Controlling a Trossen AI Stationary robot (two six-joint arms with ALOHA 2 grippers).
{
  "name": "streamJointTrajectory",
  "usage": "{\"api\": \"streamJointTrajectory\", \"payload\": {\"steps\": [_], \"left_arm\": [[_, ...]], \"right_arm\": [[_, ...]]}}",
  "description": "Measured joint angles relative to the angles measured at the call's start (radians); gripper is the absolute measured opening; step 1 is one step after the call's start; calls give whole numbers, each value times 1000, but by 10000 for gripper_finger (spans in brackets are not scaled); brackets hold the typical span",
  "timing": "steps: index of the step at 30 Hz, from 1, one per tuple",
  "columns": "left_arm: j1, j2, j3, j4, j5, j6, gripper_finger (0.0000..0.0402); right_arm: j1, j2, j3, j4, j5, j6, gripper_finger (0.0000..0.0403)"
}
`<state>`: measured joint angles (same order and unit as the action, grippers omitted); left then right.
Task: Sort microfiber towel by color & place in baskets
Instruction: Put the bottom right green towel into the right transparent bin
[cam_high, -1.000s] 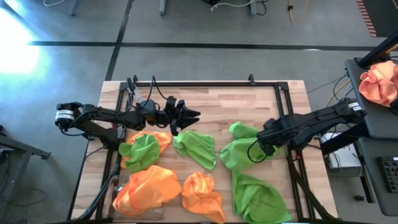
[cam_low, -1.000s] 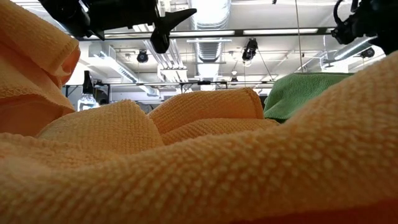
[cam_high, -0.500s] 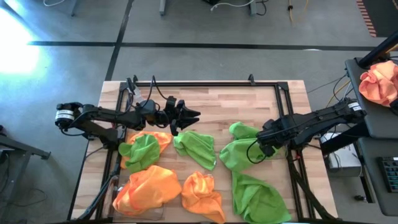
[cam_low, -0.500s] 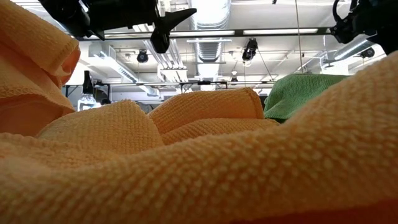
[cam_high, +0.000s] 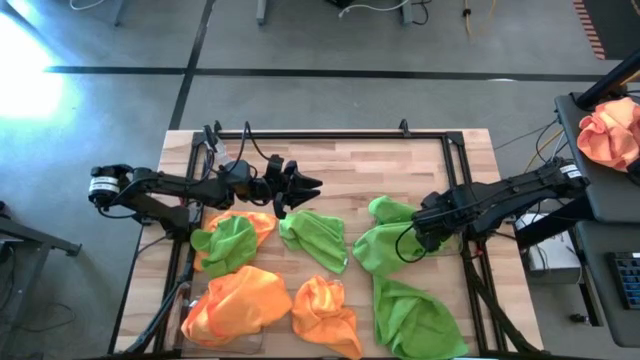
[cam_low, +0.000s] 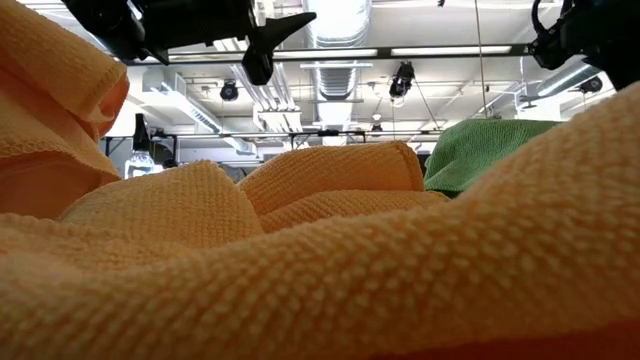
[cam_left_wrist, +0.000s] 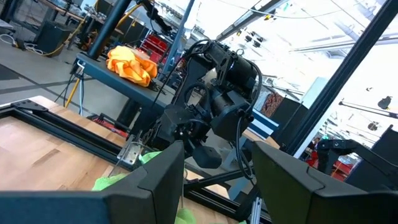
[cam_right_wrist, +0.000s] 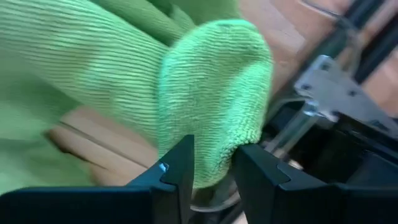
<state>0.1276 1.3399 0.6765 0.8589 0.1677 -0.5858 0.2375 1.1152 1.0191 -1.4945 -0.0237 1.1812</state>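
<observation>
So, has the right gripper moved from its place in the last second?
No. In the high view the right gripper stays at the same spot over the green towel, beside the table's right rail; only its fingers have parted slightly.

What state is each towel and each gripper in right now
Left gripper: open, empty, raised above the table's middle.
Right gripper: a fold of green towel between its fingers, at the table's right edge.
Green towels: crumpled, mostly on the right half; one lies on the orange pile at left.
Orange towels: crumpled, front left.
Peach cloth: bunched on the side stand.
</observation>
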Motion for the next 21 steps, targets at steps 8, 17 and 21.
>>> {"api": "streamJointTrajectory", "payload": {"steps": [8,17,21], "left_arm": [[0,0,0,0,15,-3,174],[0,0,0,-7,19,-3,174],[0,0,0,-9,29,-3,174]], "right_arm": [[0,0,78,90,-1,22,108],[7,0,273,90,103,19,97],[7,0,308,90,105,12,93]]}}
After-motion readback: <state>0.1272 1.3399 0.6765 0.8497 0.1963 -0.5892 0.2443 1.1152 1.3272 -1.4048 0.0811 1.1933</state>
